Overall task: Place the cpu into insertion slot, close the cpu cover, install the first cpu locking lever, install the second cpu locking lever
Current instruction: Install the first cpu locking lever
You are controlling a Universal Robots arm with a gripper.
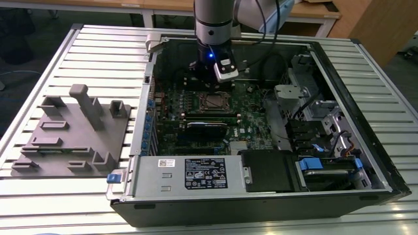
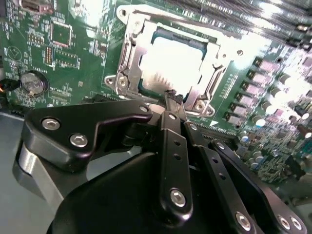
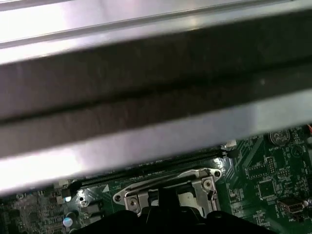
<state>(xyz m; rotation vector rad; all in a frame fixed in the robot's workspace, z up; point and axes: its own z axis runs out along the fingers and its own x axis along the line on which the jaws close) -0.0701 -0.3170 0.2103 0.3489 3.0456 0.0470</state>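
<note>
Black hand (image 2: 169,100) poised at the socket edge, fingers together.
Silver cpu (image 2: 170,63) sits in the insertion slot (image 2: 127,53), with the cpu cover (image 2: 210,87) lying around it.

ribbed metal table (image 1: 85,49); wooden desks (image 1: 307,14) behind; wooden cabinet (image 1: 372,24) at exterior view's right; dark floor (image 1: 33,29).

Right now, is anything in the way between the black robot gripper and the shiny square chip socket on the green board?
Nothing visible is. In the second wrist view the black gripper comes right to the near edge of the silver-framed insertion slot, where the pale square cpu lies inside the metal cpu cover.
</note>
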